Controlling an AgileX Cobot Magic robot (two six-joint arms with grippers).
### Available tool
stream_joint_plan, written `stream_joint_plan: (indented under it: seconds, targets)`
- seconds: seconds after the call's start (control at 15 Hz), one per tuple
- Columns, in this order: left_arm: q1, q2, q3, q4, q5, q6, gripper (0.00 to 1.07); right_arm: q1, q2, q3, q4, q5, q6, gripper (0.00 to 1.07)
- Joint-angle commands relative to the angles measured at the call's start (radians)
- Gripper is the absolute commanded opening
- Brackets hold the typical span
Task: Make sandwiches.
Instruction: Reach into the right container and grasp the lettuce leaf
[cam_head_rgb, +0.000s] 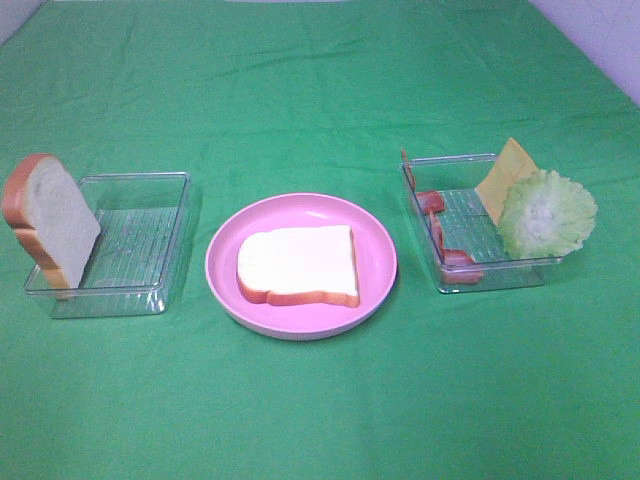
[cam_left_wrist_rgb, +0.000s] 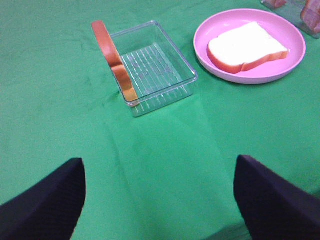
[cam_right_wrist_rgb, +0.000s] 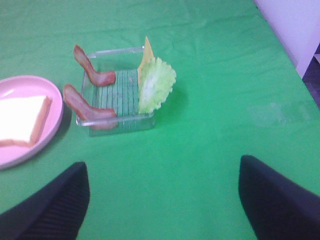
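Toy sandwich parts: bread slice (cam_head_rgb: 298, 265) centre, second slice (cam_head_rgb: 55, 220) far left, lettuce (cam_head_rgb: 547, 213), cheese (cam_head_rgb: 505, 170), bacon (cam_head_rgb: 455, 258) right; likely light, rigid, slick, so pinch across edges; left gripper (cam_left_wrist_rgb: 157, 167) and right gripper (cam_right_wrist_rgb: 162, 167) fingers apart, empty.

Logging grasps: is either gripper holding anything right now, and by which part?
Nothing is held. The left gripper and the right gripper are both open, with only green cloth showing between their jaws.

Green-clothed table (cam_head_rgb: 320, 420) carries left tray (cam_head_rgb: 140, 250), pink plate (cam_head_rgb: 378, 250), right tray (cam_head_rgb: 460, 215).
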Motion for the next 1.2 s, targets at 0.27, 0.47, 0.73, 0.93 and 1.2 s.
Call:
stream_joint_plan:
  seconds: [0.27, 0.47, 0.73, 0.93, 1.2]
  targets:
    - [-0.003, -0.007, 0.006, -0.029, -0.013, -0.009, 0.77, -0.006, 0.376, -0.018, 0.004, -0.320, 0.037, 0.64]
    - [-0.003, -0.007, 0.006, -0.027, -0.013, -0.009, 0.76, -0.006, 0.684, -0.134, 0.022, -0.296, 0.037, 0.57]
    - [-0.003, -0.007, 0.006, -0.027, -0.013, -0.009, 0.76, -0.006, 1.129, -0.410, 0.027, -0.126, 0.025, 0.57]
    - [-0.003, -0.007, 0.006, -0.027, -0.013, -0.009, 0.76, -0.007, 1.367, -0.597, 0.041, 0.028, -0.023, 0.57]
    - [-0.003, -0.007, 0.006, -0.027, -0.013, -0.009, 0.76, -0.011, 1.618, -0.808, 0.074, 0.140, -0.083, 0.57]
